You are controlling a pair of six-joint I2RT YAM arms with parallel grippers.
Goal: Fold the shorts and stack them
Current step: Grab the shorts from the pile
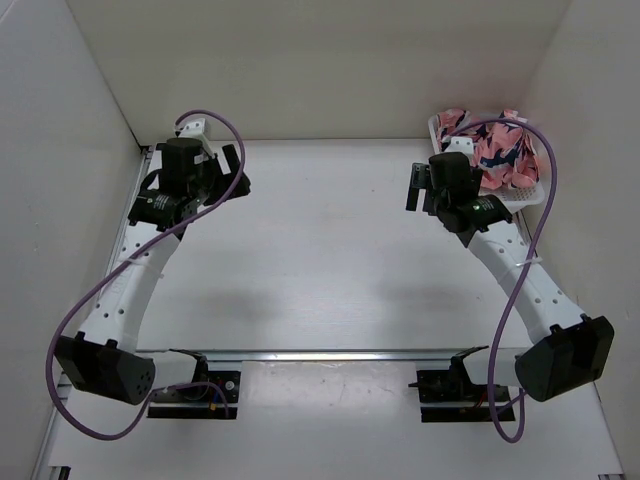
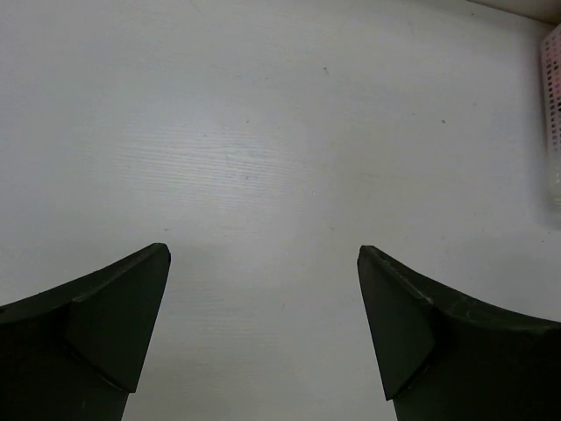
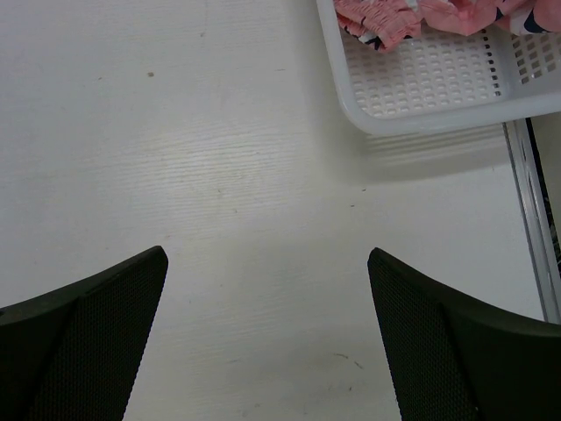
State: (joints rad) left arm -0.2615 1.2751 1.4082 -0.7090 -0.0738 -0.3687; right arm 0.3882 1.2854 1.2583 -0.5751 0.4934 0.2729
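The coral-pink shorts (image 1: 497, 150) with navy-and-white print lie crumpled in a white mesh basket (image 1: 524, 194) at the back right. In the right wrist view the shorts (image 3: 386, 16) show at the top edge inside the basket (image 3: 429, 112). My right gripper (image 1: 418, 188) is open and empty over the table, just left of the basket; in its own view (image 3: 267, 256) only bare table lies between the fingers. My left gripper (image 1: 236, 170) is open and empty at the back left; in its view (image 2: 264, 252) it is above bare table.
White walls close in the table on the left, back and right. A metal rail (image 1: 340, 354) runs across the near edge by the arm bases. The basket's edge (image 2: 552, 105) shows at the far right of the left wrist view.
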